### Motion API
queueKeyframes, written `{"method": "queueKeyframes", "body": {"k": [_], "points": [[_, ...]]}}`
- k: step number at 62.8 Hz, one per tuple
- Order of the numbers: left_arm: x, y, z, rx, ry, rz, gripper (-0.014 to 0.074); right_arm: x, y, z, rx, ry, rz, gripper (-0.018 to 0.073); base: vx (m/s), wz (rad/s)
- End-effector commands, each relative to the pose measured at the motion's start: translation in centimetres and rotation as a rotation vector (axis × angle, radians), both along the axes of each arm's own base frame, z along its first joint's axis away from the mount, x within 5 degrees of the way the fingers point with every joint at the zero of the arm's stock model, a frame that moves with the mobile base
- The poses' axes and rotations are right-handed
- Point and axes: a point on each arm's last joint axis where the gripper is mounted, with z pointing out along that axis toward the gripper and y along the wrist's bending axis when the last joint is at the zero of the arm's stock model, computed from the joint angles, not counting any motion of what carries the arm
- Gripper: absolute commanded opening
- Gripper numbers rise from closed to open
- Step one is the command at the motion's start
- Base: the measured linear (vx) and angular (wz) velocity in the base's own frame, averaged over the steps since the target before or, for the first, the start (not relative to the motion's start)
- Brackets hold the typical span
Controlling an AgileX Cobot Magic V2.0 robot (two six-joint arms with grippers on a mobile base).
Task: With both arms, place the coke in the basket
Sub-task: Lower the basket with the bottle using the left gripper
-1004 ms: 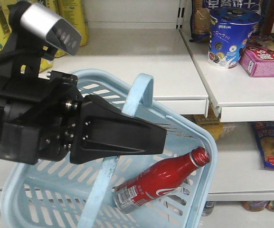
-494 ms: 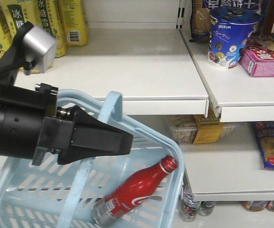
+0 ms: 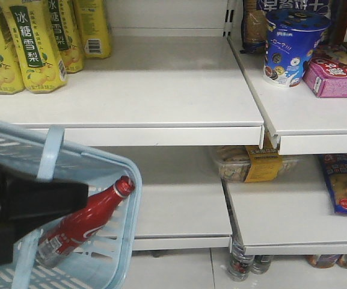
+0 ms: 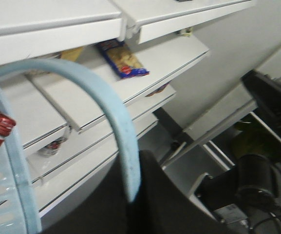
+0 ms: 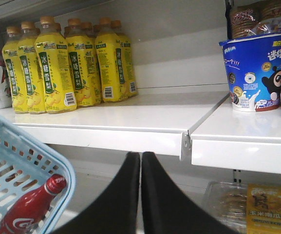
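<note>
White shop shelves (image 3: 161, 114) fill the background, with yellow drink bottles (image 3: 38, 45) on the far left, a blue cup (image 3: 294, 45) and a pink box (image 3: 335, 78) on the right, and snack packs on the lower shelf. The basket (image 3: 128, 198) hangs low on the left, tilted, and partly cut off by the picture edge. The coke (image 3: 80, 220) lies on its side inside the basket, with its red cap up against the right wall near the rim. The left tool (image 4: 135, 195) is clamped on the basket handle (image 4: 116, 117); the pale blue strap runs right down between its dark jaws. The right tool (image 5: 140, 195) is pressed together with nothing in it, and it points at the shelves, away from the basket. The job looks nearly done, since the coke is already in the basket. What could go wrong is that the basket hangs from one grip only, so if it tips more, the coke could roll and bump out over the low side. The handle could also slip in the jaws if the arm swings fast. The bottom of the basket is cut off, so I cannot tell whether it rests on anything. The left arm is only a dark blur in the front view.
</note>
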Motion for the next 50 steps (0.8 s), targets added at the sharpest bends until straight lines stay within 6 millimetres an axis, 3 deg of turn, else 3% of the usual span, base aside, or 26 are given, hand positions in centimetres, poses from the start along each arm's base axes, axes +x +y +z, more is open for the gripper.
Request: {"method": "queueKeyframes", "body": {"k": [1, 15, 37, 50], "points": [[-0.3, 1.2, -0.1, -0.064, -0.128, 0.121, -0.0006, 0.1, -0.2, 0.8, -0.016, -0.025, -0.028, -0.0005, 0.0, 0.0], [-1.6, 3.8, -5.7, -0.04, -0.146, 0.32, -0.0006, 0.1, -0.2, 0.8, -0.017, -0.026, -0.027, -0.0005, 0.0, 0.0], [-4.2, 6.9, -12.0, 0.01, -0.404, 0.424, -0.0006, 0.1, -0.2, 0.8, -0.017, -0.026, -0.027, -0.0005, 0.0, 0.0], [-4.9, 7.7, -16.3, -0.024, -0.439, 0.479, -0.0006, 0.1, -0.2, 0.8, -0.016, -0.026, -0.028, -0.0005, 0.0, 0.0]]}}
